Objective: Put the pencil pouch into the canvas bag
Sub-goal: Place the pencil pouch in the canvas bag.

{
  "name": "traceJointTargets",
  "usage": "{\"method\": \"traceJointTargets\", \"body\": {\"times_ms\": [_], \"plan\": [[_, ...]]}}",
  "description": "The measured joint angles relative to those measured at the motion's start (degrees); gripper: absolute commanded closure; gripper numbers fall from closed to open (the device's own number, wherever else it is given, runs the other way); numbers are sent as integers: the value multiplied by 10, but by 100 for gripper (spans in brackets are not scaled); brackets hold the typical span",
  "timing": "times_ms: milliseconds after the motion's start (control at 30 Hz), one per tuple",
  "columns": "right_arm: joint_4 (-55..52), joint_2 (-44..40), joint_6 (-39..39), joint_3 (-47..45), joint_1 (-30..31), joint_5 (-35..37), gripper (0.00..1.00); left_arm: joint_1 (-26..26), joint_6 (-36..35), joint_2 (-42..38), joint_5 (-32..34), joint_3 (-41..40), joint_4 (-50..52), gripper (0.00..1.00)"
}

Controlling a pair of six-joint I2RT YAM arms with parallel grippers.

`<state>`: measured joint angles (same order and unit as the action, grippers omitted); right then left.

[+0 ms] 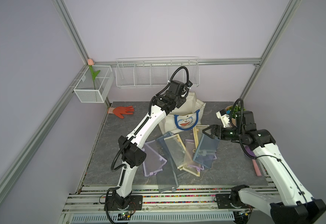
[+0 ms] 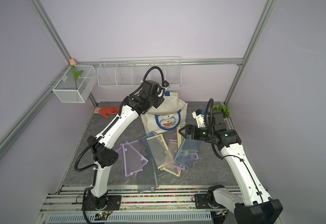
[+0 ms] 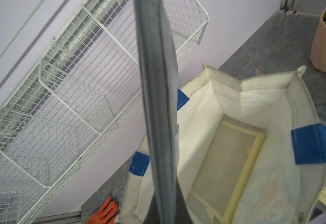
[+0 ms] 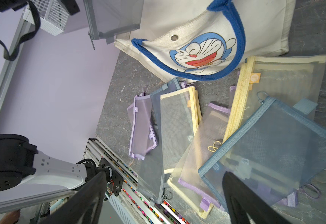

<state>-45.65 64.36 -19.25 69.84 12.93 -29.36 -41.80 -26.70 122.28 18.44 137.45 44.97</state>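
Yellow pouch [image 3: 226,164] inside canvas bag [image 3: 265,83]; left claw [image 3: 166,211] clamped on grey pouch [image 3: 156,77], right claw [image 4: 165,175] agape.

Grey mesh pencil pouch [image 3: 158,97] hangs edge-on over the open, upright canvas bag [image 3: 226,93].

The left arm arches over the canvas bag [image 1: 187,111], its left gripper [image 3: 165,205] clamped on a grey pencil pouch [image 3: 158,93] above the bag's mouth. The right gripper [image 1: 205,133] hovers near the bag's front, jaws wide apart.
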Motion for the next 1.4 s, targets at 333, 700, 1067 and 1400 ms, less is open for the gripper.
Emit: {"method": "traceJointTargets", "body": {"times_ms": [333, 700, 1067, 1400], "plan": [[-17, 1, 8, 0, -4, 5, 5, 0, -5, 24, -4, -25, -29, 100], [-26, 1, 9, 0, -5, 12, 5, 0, 0, 75, -14, -14, -30, 76], [-25, 1, 8, -26, -24, 32, 5, -6, 39, 60, -14, 9, -22, 41], [-9, 13, -5, -111, -68, 54, 4, -91, 163, -150, -10, -180, -29, 35]]}}
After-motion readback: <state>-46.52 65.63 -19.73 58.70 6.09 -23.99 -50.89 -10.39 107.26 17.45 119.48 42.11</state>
